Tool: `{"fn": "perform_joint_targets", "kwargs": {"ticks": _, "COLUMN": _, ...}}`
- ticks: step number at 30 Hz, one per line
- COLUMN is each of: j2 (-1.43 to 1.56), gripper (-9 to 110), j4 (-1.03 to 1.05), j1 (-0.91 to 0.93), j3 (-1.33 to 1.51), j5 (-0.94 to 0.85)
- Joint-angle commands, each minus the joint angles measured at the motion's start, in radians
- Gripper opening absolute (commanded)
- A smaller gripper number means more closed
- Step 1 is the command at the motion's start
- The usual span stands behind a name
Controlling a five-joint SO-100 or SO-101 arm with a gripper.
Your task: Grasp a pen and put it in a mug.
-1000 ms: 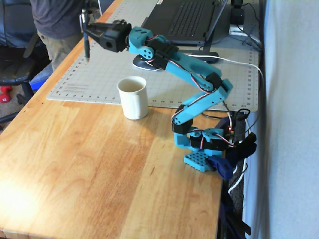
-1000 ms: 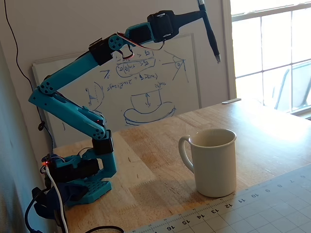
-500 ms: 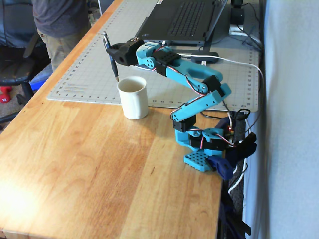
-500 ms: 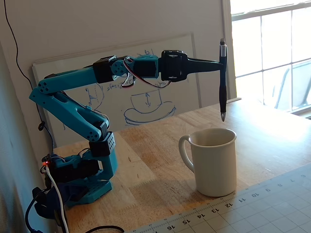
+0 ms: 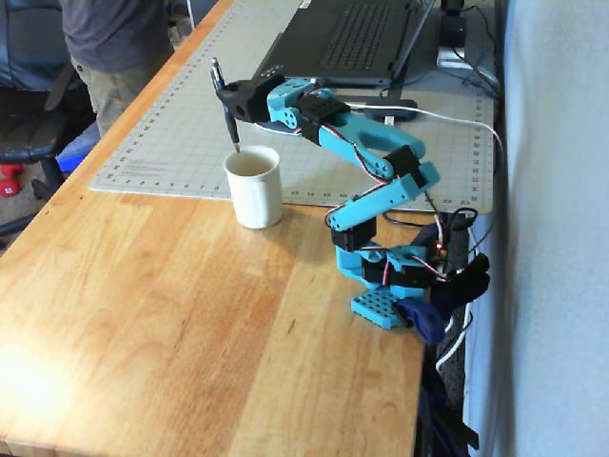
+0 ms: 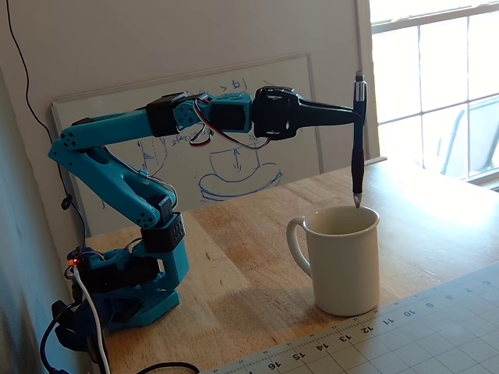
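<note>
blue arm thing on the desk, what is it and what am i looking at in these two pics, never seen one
It is a small blue robot arm clamped to the edge of a wooden table. Both pictures come from cameras that stand still: one looks down from above the table's end, the other sits low at the side. At the arm's tip is a black two-finger hand, shut on a dark pen. The pen hangs upright, silvery tip down, just over the opening of a cream mug. Nearby lie a gridded cutting mat and a laptop; a whiteboard leans on the wall.
</note>
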Motion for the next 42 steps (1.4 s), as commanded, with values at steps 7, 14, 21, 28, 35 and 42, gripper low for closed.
{"fn": "perform_joint_targets", "kwargs": {"ticks": 7, "j2": 0.005, "gripper": 2, "j4": -0.026, "j1": -0.032, "j3": 0.032, "j5": -0.003}}
{"fn": "perform_joint_targets", "kwargs": {"ticks": 14, "j2": 0.006, "gripper": 3, "j4": -0.037, "j1": -0.061, "j3": 0.095, "j5": -0.003}}
{"fn": "perform_joint_targets", "kwargs": {"ticks": 21, "j2": 0.008, "gripper": 18, "j4": -0.038, "j1": -0.101, "j3": 0.094, "j5": 0.002}}
{"fn": "perform_joint_targets", "kwargs": {"ticks": 28, "j2": 0.028, "gripper": 18, "j4": -0.038, "j1": -0.175, "j3": 0.078, "j5": -0.006}}
{"fn": "perform_joint_targets", "kwargs": {"ticks": 35, "j2": 0.077, "gripper": 18, "j4": -0.023, "j1": -0.299, "j3": -0.044, "j5": -0.071}}
{"fn": "perform_joint_targets", "kwargs": {"ticks": 42, "j2": 0.095, "gripper": 10, "j4": -0.023, "j1": -0.436, "j3": -0.066, "j5": -0.411}}
